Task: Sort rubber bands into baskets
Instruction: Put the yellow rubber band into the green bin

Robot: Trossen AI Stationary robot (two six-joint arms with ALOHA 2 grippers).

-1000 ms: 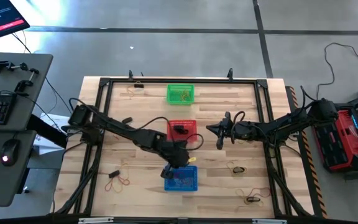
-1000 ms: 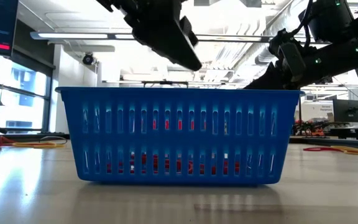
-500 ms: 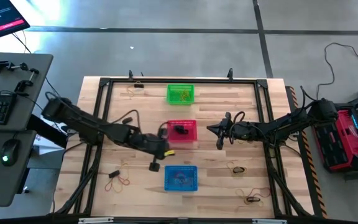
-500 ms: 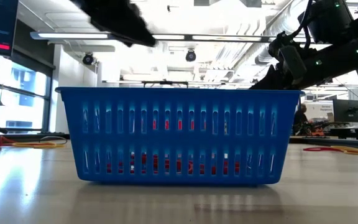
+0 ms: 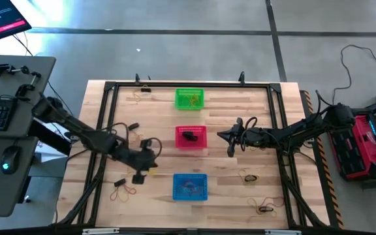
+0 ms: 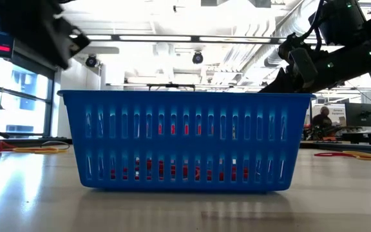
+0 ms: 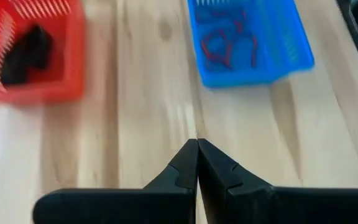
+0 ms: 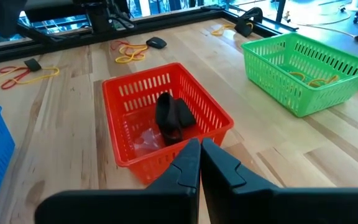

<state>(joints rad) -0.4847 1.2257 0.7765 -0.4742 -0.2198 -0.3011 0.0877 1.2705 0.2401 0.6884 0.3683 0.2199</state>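
Three baskets stand in a row down the table's middle: green (image 5: 189,98) at the far side with yellow bands, red (image 5: 190,138) with black bands (image 8: 174,115), blue (image 5: 190,186) near the front with red bands (image 7: 229,43). My left gripper (image 5: 138,177) is shut and empty above the bare table, left of the blue basket; it also shows in the left wrist view (image 7: 197,143). My right gripper (image 5: 229,138) is shut and empty, right of the red basket (image 8: 166,118). Loose bands (image 5: 125,189) lie on the table at the front left.
More loose bands lie at the front right (image 5: 248,177), near the front edge (image 5: 264,209) and at the far left (image 5: 139,96). A black frame (image 5: 103,130) rims the table. The blue basket (image 6: 185,138) fills the low view.
My left gripper has swung away from above the blue basket toward the table's left edge. It now stands over bare table between the blue basket and the front-left bands. My right arm has kept still.
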